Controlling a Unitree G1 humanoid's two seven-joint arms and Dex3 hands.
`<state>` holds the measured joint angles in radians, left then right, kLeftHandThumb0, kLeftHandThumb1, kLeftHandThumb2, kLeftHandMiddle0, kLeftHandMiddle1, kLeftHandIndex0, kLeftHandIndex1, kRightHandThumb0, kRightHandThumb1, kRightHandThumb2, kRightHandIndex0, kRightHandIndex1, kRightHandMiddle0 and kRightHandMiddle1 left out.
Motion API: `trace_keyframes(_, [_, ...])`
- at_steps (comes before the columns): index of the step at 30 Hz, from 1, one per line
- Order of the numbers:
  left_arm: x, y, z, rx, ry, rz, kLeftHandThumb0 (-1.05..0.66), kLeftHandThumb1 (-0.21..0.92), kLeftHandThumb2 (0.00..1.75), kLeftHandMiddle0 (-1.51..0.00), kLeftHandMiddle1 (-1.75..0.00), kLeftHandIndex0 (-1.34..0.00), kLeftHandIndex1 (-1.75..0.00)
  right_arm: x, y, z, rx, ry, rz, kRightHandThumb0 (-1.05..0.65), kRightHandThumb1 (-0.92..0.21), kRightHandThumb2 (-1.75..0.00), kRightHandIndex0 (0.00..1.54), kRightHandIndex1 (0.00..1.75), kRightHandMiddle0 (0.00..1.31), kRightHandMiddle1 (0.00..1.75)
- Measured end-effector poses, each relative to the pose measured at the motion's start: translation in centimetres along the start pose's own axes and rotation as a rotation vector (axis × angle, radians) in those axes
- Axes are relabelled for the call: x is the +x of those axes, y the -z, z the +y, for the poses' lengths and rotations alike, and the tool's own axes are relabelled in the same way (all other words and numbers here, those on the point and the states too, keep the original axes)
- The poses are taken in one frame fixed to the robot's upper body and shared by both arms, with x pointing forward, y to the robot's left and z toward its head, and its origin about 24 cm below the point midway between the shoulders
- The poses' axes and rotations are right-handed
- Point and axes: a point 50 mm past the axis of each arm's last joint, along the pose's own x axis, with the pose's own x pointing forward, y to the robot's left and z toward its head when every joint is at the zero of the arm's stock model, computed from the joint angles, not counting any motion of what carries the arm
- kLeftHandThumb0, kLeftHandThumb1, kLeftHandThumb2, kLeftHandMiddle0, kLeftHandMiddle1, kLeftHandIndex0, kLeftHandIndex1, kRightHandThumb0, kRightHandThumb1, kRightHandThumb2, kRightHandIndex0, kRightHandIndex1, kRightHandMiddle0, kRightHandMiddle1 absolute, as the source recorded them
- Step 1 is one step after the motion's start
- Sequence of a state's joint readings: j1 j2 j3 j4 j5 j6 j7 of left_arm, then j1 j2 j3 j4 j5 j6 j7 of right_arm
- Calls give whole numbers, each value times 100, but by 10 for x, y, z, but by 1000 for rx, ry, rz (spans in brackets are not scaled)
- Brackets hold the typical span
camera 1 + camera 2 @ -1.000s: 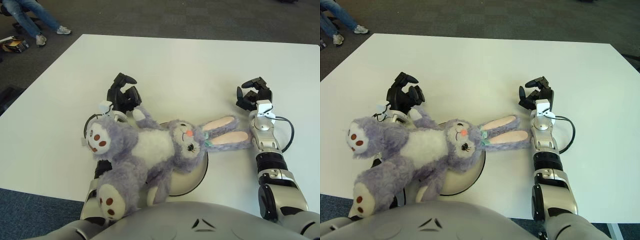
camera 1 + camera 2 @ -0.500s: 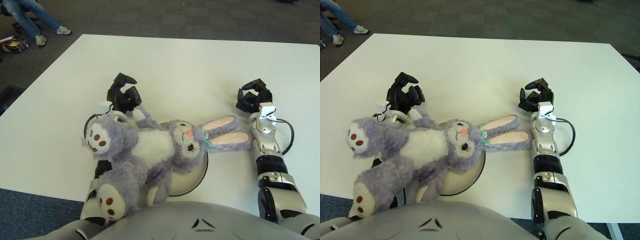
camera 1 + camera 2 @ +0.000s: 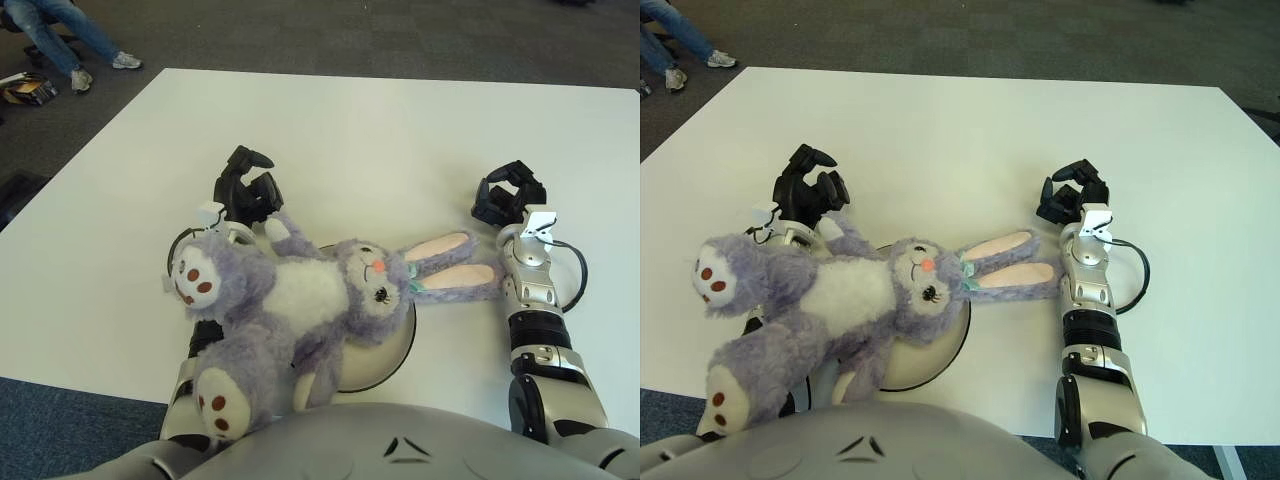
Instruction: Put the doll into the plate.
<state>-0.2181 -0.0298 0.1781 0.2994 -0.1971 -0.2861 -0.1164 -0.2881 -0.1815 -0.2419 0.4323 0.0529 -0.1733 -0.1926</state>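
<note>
You have one doll [image 3: 300, 310] and one plate [image 3: 385, 355] on the table [image 3: 400, 130]. Your left hand [image 3: 245, 190] sits just beyond the doll's arm, fingers curled, seemingly gripping nothing. Your right hand [image 3: 508, 193], also curled and empty, is past the ear tips. The purple bunny sprawls face-up across the plate, between both hands.

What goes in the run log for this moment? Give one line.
doll: lying across plate, ears and legs overhanging | left hand: beside doll's arm, curled, holding nothing | right hand: beyond ear tips, curled, empty | table
</note>
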Motion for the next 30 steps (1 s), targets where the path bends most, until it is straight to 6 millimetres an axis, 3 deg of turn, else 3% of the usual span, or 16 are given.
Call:
trace_keyframes(16, [0, 0, -1, -2, 4, 4, -44, 43, 118, -107, -175, -52, -175, 0, -3, 2, 18, -32, 36, -58, -7, -162, 130, 175, 82, 175])
trace_keyframes(30, [-1, -1, -1, -2, 5, -1, -44, 43, 117, -108, -175, -52, -175, -2, -4, 1, 29, -78, 50, -55, -14, -153, 132, 175, 75, 175])
